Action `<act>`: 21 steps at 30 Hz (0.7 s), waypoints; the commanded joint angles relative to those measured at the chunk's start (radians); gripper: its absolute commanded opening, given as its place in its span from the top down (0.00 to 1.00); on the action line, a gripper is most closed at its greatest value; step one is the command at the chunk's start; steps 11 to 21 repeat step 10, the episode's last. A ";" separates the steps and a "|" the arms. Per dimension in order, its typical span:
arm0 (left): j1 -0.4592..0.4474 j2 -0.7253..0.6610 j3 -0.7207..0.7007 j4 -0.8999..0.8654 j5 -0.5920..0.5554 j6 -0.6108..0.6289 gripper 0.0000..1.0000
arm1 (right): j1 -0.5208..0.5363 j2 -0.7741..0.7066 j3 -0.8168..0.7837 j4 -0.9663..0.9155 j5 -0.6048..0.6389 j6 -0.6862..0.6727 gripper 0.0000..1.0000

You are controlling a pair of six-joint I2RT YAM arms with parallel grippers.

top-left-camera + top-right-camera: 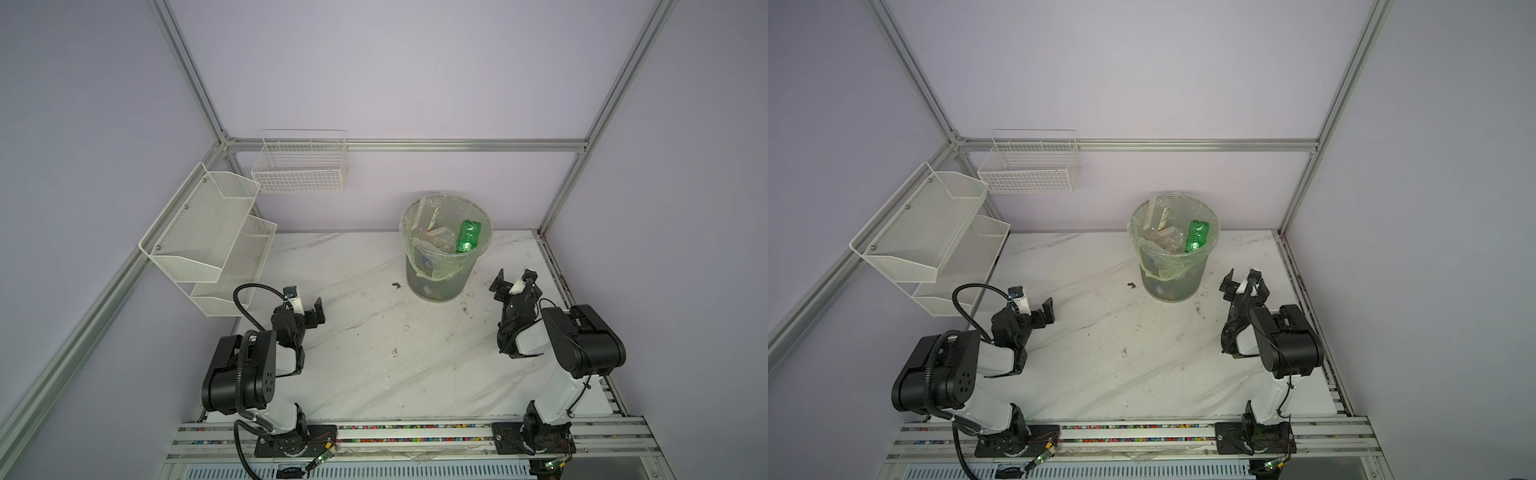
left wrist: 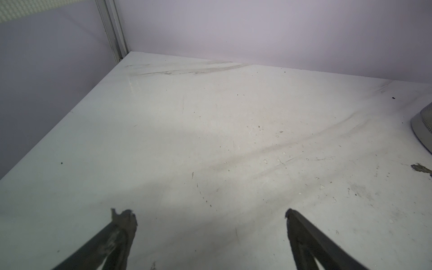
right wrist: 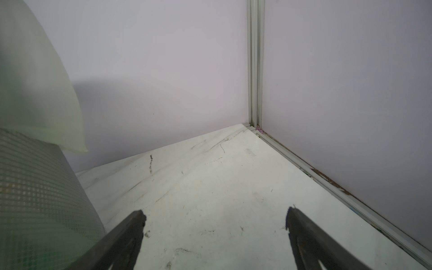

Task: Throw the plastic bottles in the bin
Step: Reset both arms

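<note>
Mesh shelf: on the side wall, well to the left of the bin; no bottle visible in it.
Left gripper: left of the bin and on the robot's side of it, well apart from it. Jaws spread wide with nothing between them. The left wrist view shows only bare table ahead of the fingers.
Bin: stands toward the back of the table, between the two arms but closer to the right one; pale liner bag folded over the rim.
Clear bottles: inside the bin, piled at its left and middle; one stands tall against the far-left wall.
Green bottle: inside the bin against its right wall, long axis steep and leaning; cannot tell which end is up.
Right gripper: near the bin's right side, not touching it. Jaws fully apart and empty.
Table outside the bin: no bottle in any view, only a dark scrap just left of the bin's foot.
Key relation: every visible bottle lies inside the bin, above and beyond the rim from both grippers; the right arm is the nearer.
Judgement: the task looks complete, with no pick target left. Any move by the right arm should mind the bin wall.
</note>
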 commanded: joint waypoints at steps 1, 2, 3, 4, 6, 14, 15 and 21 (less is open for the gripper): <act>-0.005 -0.013 0.039 0.059 0.011 0.016 0.00 | 0.014 0.005 0.006 0.012 -0.002 -0.052 0.03; -0.005 -0.013 0.040 0.060 0.011 0.017 0.00 | 0.014 0.005 0.007 0.009 -0.002 -0.052 0.03; -0.005 -0.013 0.040 0.059 0.012 0.015 0.00 | 0.013 0.002 0.012 -0.005 -0.005 -0.050 0.03; -0.005 -0.013 0.040 0.060 0.012 0.015 0.00 | 0.013 0.003 0.017 -0.013 -0.010 -0.050 0.03; -0.005 -0.013 0.040 0.059 0.012 0.016 0.00 | 0.013 0.009 0.023 -0.021 -0.017 -0.045 0.03; -0.004 -0.013 0.040 0.059 0.012 0.015 0.00 | 0.013 0.002 0.009 0.000 -0.001 -0.050 0.03; -0.004 -0.013 0.040 0.059 0.012 0.015 0.00 | 0.013 0.002 0.009 0.000 -0.001 -0.050 0.03; -0.004 -0.013 0.040 0.059 0.012 0.015 0.00 | 0.013 0.002 0.009 0.000 -0.001 -0.050 0.03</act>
